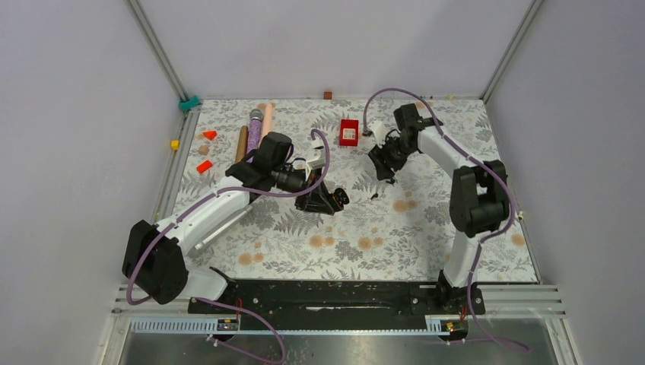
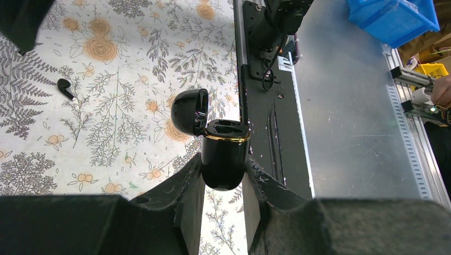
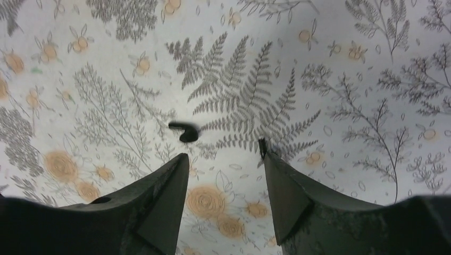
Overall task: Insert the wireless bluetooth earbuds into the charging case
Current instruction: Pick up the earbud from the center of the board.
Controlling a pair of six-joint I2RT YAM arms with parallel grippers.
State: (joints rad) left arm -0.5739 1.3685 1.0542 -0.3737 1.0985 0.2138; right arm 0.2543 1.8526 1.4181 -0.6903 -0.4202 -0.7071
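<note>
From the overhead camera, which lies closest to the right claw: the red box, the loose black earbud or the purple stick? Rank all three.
1. black earbud, just on the near side of the right gripper.
2. red box, back and left.
3. purple stick, far left.

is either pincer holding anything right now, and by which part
The left pincer grips the black case by its lower body, lid open. The right pincer holds nothing; a black earbud lies loose ahead of it.
</note>
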